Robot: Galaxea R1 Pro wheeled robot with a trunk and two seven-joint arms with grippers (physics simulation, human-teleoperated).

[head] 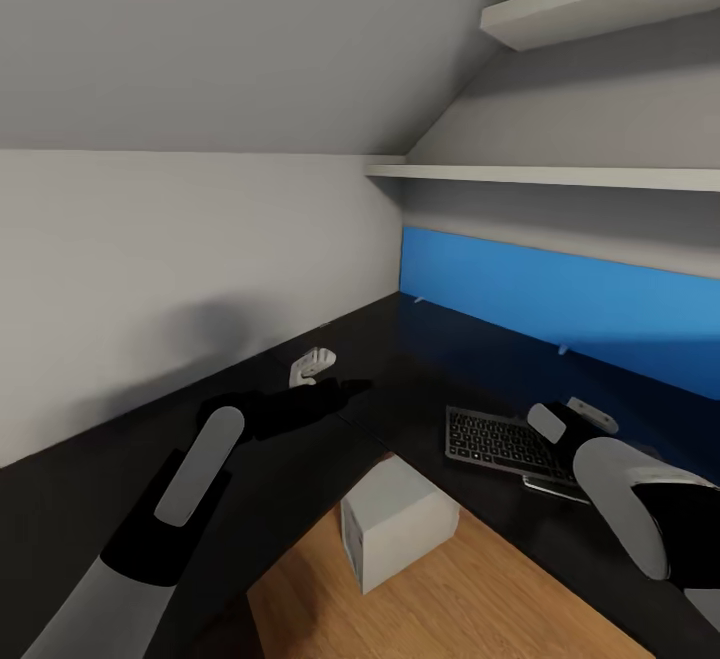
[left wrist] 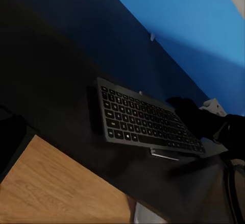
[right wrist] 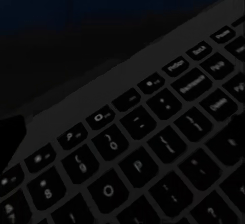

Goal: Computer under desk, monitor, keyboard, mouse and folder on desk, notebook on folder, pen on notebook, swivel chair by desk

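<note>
On the table, the right hand rested at the keyboard; neither hand's grip could be told.

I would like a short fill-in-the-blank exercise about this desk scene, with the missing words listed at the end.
1. The keyboard lies on the black ____.
2. The panel behind the desk is coloured ____.
3. The grey computer stands on the wooden ____ under the desk.
4. The right gripper is at the keyboard's ____ end, as the head camera shows it.

Missing words: desk; blue; floor; right
</note>
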